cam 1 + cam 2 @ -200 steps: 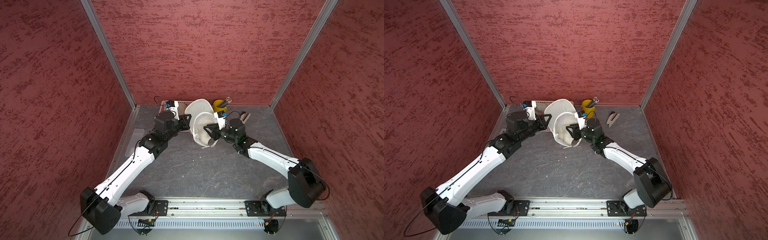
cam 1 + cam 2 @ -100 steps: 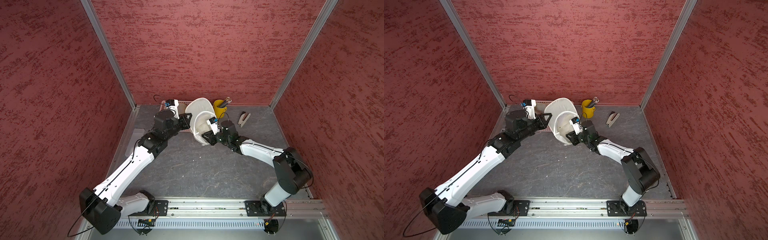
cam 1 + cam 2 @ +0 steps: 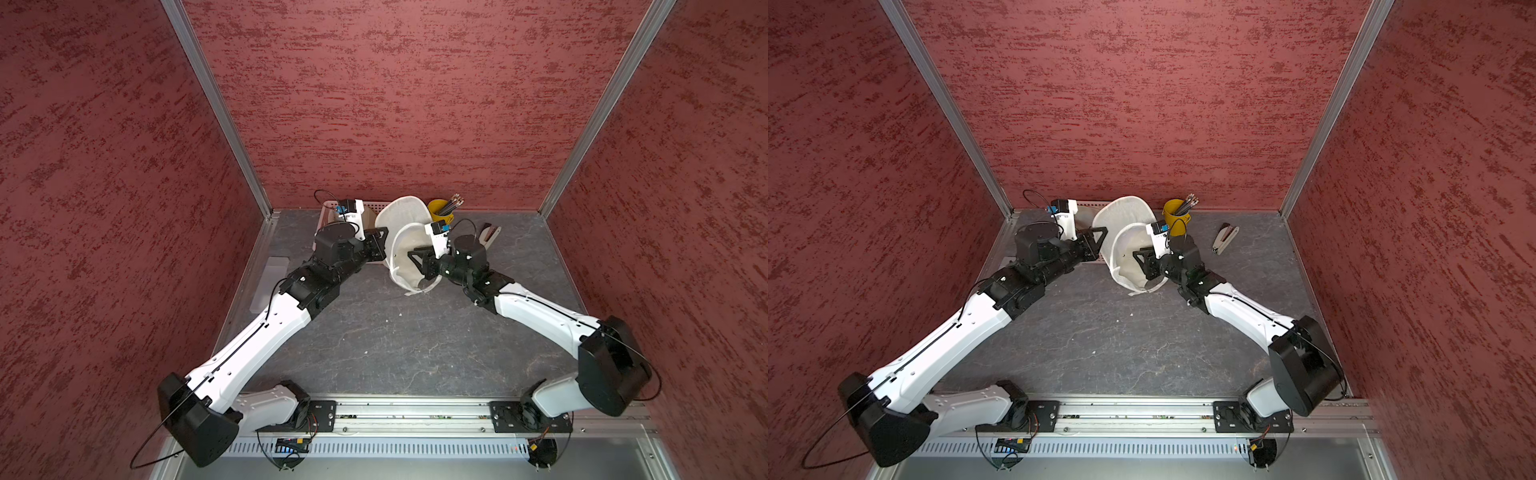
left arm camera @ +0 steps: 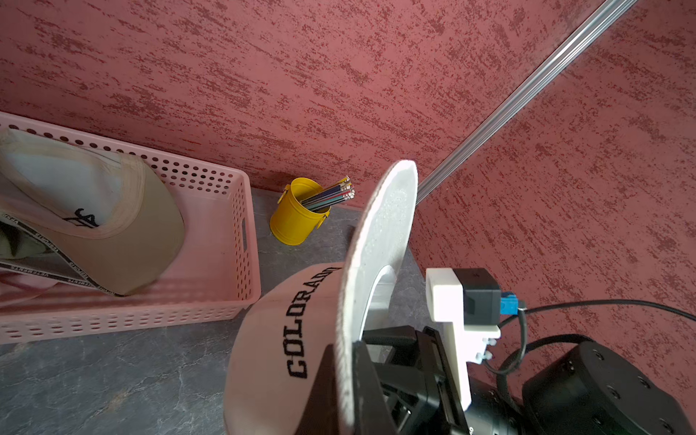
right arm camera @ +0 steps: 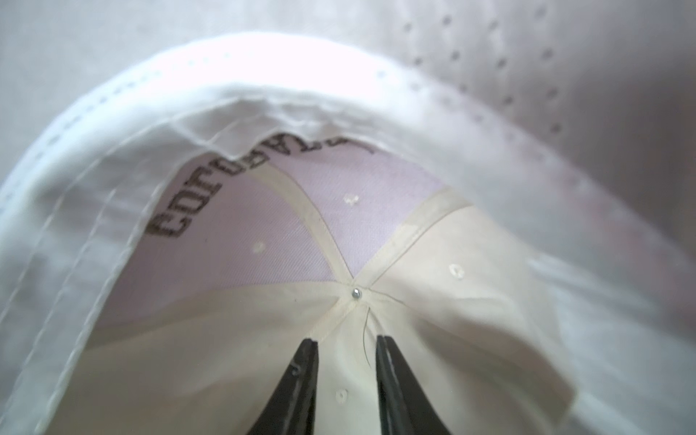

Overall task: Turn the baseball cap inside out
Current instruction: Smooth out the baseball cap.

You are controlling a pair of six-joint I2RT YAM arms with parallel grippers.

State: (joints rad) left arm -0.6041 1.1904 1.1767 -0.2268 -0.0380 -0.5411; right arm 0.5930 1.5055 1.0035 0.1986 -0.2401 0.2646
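Grey table [image 3: 374, 332], cap [image 3: 405, 253], wrist-only COLORADO lettering [image 4: 307, 324]

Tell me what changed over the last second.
The right tool pushed deeper into the baseball cap, its arm folding in, then drew back to about where it began; its jaws stand apart inside it. The left tool kept its grip on the brim, and the cap hardly shifted.

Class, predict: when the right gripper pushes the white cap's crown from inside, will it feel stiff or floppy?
Crown probably floppy: its cloth panels already show soft folds. Brim likely stiff: it holds its curve standing on edge.
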